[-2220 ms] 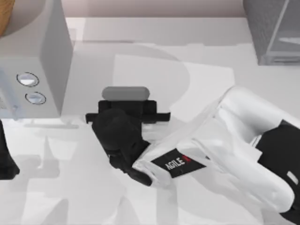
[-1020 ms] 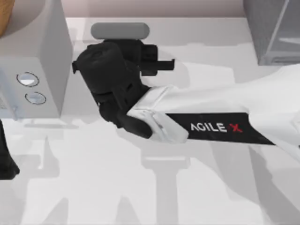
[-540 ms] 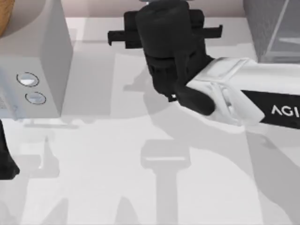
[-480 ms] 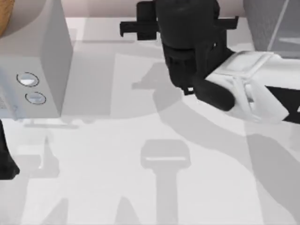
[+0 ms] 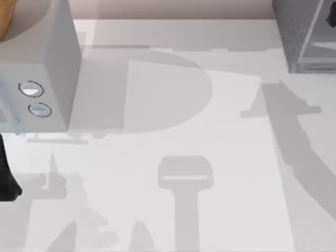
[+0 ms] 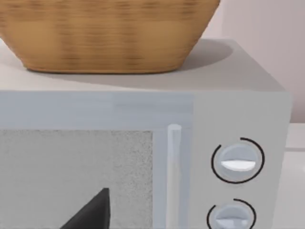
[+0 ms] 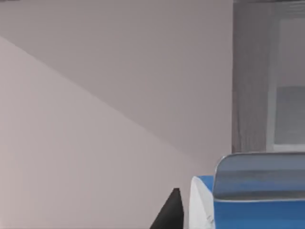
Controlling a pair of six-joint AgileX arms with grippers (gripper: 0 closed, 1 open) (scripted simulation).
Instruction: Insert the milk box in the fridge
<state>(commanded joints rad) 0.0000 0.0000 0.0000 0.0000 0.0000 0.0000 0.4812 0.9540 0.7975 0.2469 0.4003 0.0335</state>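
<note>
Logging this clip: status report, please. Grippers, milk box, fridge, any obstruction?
Right gripper by the dark grey speckled fridge, blue milk box beside its finger. Left arm parked facing the light grey two-dial box. No obstruction seen.

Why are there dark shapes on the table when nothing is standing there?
Top view: they are shadows on the table, cast by things above it; one long streak runs toward the fridge. Left wrist view: the basket shades the microwave top.

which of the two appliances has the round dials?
The light grey box at the table's left: two round dials on its front. The dark speckled fridge at right has none.
</note>
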